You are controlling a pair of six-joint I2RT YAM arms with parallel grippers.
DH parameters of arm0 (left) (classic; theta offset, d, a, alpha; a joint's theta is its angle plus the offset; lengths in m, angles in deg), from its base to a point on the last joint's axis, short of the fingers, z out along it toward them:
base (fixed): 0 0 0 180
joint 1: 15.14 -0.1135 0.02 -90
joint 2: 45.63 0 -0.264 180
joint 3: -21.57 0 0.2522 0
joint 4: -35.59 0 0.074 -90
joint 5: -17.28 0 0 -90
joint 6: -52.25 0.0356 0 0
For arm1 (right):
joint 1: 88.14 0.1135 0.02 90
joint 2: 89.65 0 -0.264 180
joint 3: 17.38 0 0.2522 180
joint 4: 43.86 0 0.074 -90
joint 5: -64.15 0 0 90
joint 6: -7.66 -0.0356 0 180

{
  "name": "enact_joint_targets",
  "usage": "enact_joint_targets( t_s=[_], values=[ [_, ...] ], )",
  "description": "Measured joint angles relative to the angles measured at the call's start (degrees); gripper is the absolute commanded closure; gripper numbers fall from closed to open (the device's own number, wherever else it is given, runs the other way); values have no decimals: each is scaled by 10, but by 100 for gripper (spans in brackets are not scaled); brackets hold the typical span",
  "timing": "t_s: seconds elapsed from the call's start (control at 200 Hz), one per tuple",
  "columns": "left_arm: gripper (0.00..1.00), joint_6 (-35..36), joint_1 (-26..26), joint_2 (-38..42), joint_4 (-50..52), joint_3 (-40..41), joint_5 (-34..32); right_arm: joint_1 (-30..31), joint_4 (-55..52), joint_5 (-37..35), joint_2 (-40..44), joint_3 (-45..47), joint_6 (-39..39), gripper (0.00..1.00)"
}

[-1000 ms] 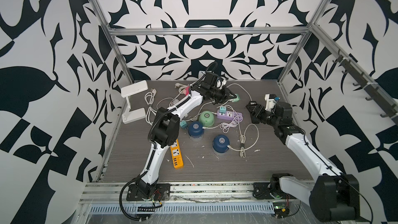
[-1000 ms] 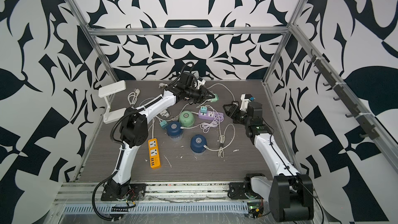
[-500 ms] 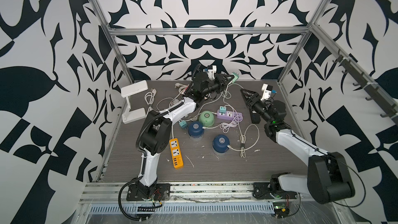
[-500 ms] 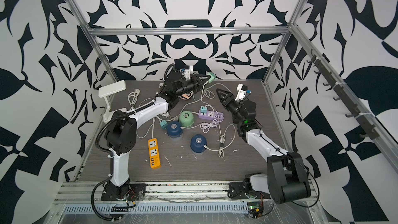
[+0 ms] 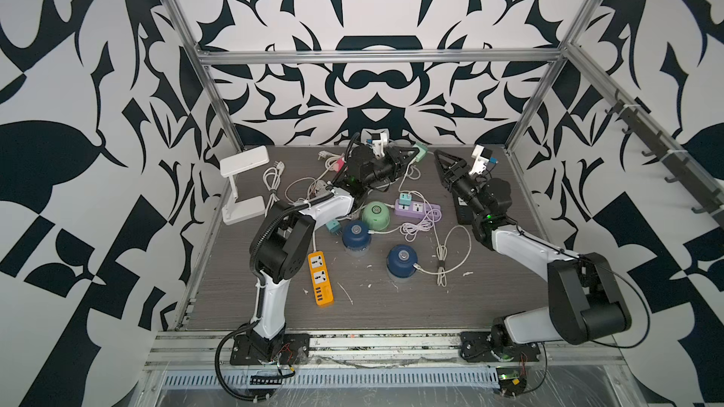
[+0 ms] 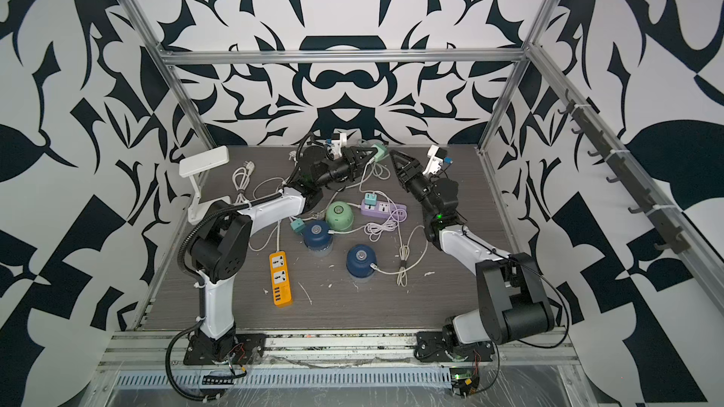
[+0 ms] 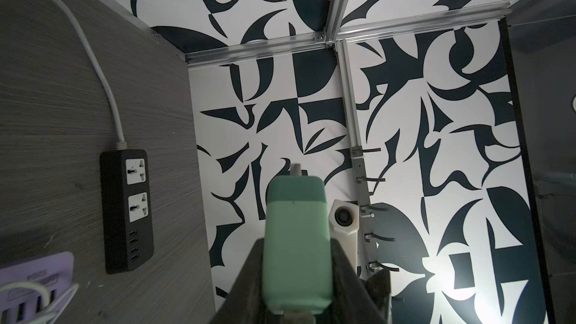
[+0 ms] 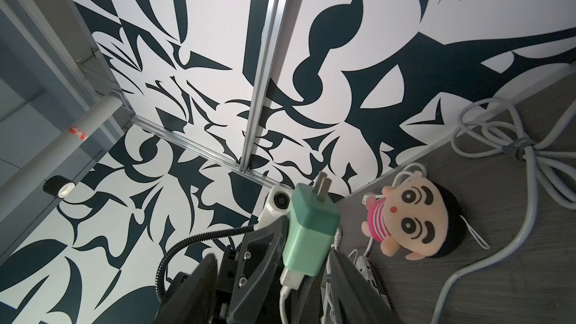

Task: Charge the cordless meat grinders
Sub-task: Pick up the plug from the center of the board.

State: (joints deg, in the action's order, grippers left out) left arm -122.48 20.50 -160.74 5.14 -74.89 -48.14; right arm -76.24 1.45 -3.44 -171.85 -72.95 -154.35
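Three cordless meat grinders stand mid-table in both top views: a mint green one [image 5: 375,216] [image 6: 339,215] and two dark blue ones [image 5: 355,233] [image 5: 400,261] [image 6: 317,233] [image 6: 361,260]. White cables run to them. My left gripper [image 5: 411,152] [image 6: 364,154] [image 7: 296,275] is raised at the back, shut on a teal plug adapter [image 5: 421,150] [image 7: 296,244] [image 8: 308,232] with a white cable at its rear. My right gripper [image 5: 444,160] [image 6: 397,160] [image 8: 274,288] is raised and open. It faces the adapter from just to the right and holds nothing.
An orange power strip [image 5: 320,277] lies front left. A purple strip [image 5: 417,208] carries a plugged teal adapter [image 5: 405,199]. A black strip [image 7: 127,210] lies under my right arm. Also here: a white lamp [image 5: 243,185], a coiled cable [image 5: 440,260], a loose teal adapter [image 5: 333,225] and a plush doll [image 8: 414,222].
My left gripper has lifted the teal adapter up and toward the back wall. My right gripper has risen and swung left toward the adapter, staying open.
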Motion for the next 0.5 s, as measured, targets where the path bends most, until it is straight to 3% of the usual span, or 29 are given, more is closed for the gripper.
enact_joint_targets(
  t_s=[0.5],
  values=[
    [100, -24, 0, 10, -48, 25, 5, 30, -7, 4, -78, -66, 2, 50]
  ],
)
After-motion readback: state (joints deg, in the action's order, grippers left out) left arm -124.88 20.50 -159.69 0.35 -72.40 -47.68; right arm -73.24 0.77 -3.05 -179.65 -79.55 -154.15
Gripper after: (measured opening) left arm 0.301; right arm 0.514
